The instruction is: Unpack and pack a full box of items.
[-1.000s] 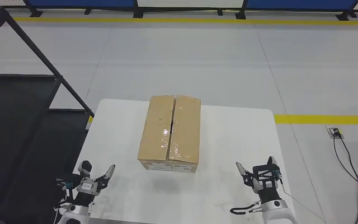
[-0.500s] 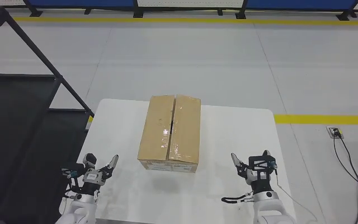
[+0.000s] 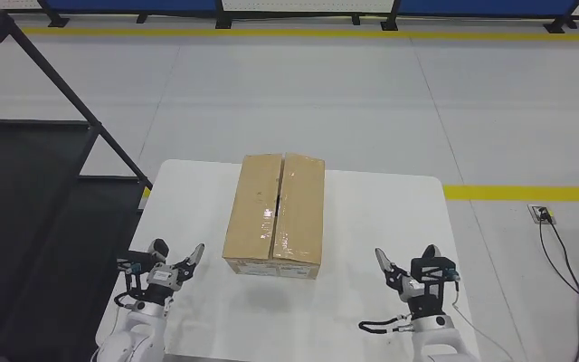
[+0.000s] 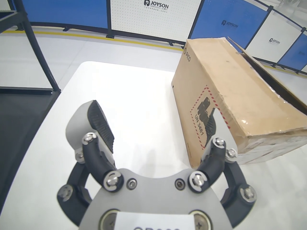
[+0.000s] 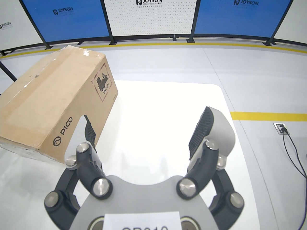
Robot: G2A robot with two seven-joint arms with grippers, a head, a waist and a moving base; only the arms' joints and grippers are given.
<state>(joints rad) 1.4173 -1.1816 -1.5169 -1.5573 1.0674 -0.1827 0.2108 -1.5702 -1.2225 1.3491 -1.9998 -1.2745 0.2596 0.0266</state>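
Note:
A closed brown cardboard box [image 3: 277,215] stands in the middle of the white table [image 3: 380,226], its two top flaps meeting along a centre seam with shiny tape near the front. My left gripper [image 3: 177,257] hovers open near the table's front left, just left of the box's front corner. In the left wrist view the box [image 4: 230,96] lies close beside the open left gripper [image 4: 153,116]. My right gripper [image 3: 407,260] is open near the front right, well clear of the box [image 5: 55,101]. Nothing sits between the right gripper's [image 5: 146,123] fingers.
A black metal frame [image 3: 81,109] and a dark panel [image 3: 45,226] stand to the left of the table. Bare tabletop lies on both sides of the box. A yellow floor line [image 3: 511,192] and a cable at a floor socket [image 3: 541,214] are off to the right.
The left gripper has moved forward and rightward toward the box's front left corner. The right gripper shifted slightly forward. The box has not moved.

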